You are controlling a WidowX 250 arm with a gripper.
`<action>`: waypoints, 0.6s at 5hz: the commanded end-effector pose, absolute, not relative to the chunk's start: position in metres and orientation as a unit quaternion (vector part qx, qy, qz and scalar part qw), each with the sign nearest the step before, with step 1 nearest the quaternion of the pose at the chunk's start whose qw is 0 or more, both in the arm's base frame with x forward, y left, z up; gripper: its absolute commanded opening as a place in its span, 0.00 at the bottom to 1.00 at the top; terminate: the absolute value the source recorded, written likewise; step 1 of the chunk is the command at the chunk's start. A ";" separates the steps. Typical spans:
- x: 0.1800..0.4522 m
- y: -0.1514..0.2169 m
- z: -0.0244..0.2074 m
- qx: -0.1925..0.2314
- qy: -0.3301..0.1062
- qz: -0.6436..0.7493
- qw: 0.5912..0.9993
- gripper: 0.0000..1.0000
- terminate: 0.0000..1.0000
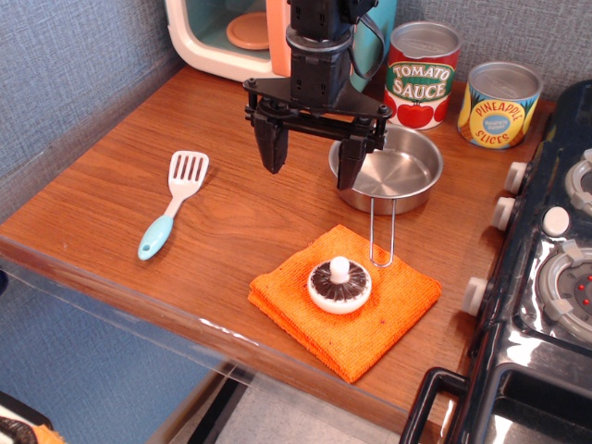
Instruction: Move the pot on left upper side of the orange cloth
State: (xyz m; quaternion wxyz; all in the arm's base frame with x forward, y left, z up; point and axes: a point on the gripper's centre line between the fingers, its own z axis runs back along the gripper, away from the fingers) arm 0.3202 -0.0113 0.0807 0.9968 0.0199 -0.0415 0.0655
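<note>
The pot (pixel 388 169) sat on the table (pixel 111 176) behind the cloth (pixel 388 305), near the tomato can (pixel 422 74) and the pineapple can (pixel 498 104); its wire handle (pixel 382 236) ran forward, the loop's end lying at or just over the cloth's back edge. A mushroom (pixel 339 284) rested on the cloth near its middle; a spatula (pixel 174 215) lay well apart to the left. The gripper (pixel 313 157) hung spread wide and empty, one finger (pixel 350 166) over the pot's left rim, the other (pixel 272 148) outside it above bare wood; whether that finger touched the rim could not be told.

The pot looked light, rigid thin steel, polished and likely slippery; a pinch across the wall at the near-left rim, one finger inside and one outside, seemed the surest hold; the handle appeared too thin and springy, and might twist or let the bowl swing. Empty, it should lift easily, though a weak squeeze could let it slide; the mushroom crowded the cloth, so placing would want care.
</note>
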 end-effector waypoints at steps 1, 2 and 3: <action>0.320 -0.011 0.081 0.020 -0.041 0.066 0.997 1.00 0.00; 0.335 -0.007 0.074 0.025 -0.039 0.104 0.993 1.00 0.00; 0.358 -0.003 0.068 0.043 -0.041 0.139 0.989 1.00 0.00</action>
